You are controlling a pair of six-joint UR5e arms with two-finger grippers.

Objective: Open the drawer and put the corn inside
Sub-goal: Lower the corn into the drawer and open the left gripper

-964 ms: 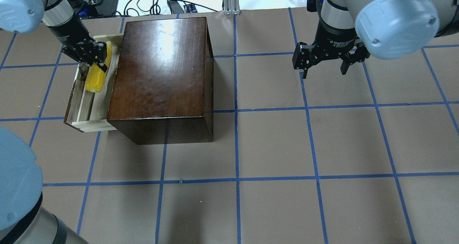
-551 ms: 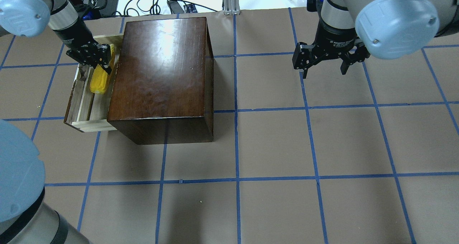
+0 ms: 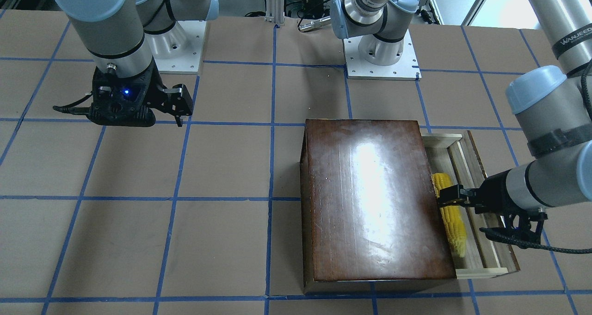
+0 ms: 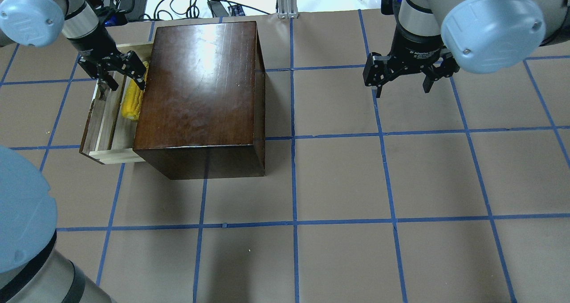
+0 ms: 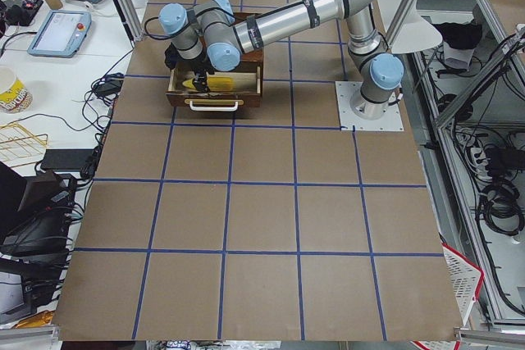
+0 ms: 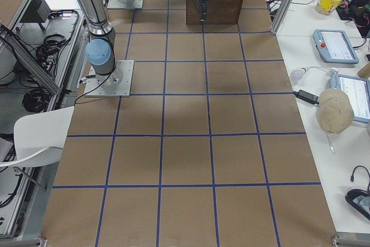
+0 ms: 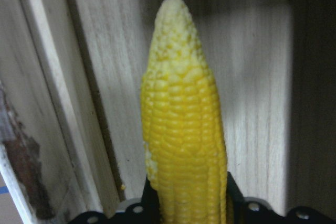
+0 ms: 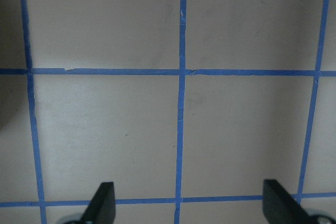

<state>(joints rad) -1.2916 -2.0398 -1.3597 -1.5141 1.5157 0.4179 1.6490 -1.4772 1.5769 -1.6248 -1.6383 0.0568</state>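
The dark-brown box [image 4: 200, 85] stands on the table with its drawer [image 4: 104, 125] pulled out toward the overhead view's left. The yellow corn [image 4: 132, 100] lies lengthwise low in the drawer, close against the box front. My left gripper [image 4: 131, 81] is opening around the corn's thick end. In the left wrist view its fingers [image 7: 151, 200] are on both sides of the corn [image 7: 184, 129] over the pale wood floor. I cannot tell whether the corn touches the floor. My right gripper [image 4: 402, 90] is open and empty above the table, far right of the box.
The table is brown paper with a blue tape grid [image 4: 294, 225]. Cables [image 4: 196, 2] and an aluminium post [image 4: 287, 0] sit beyond the far edge. The drawer's cream handle [image 5: 215, 105] shows in the exterior left view. Both arm bases [image 3: 379, 51] stand at the robot's side.
My left gripper has carried the corn sideways across the drawer, toward the box front. The right arm has not moved.
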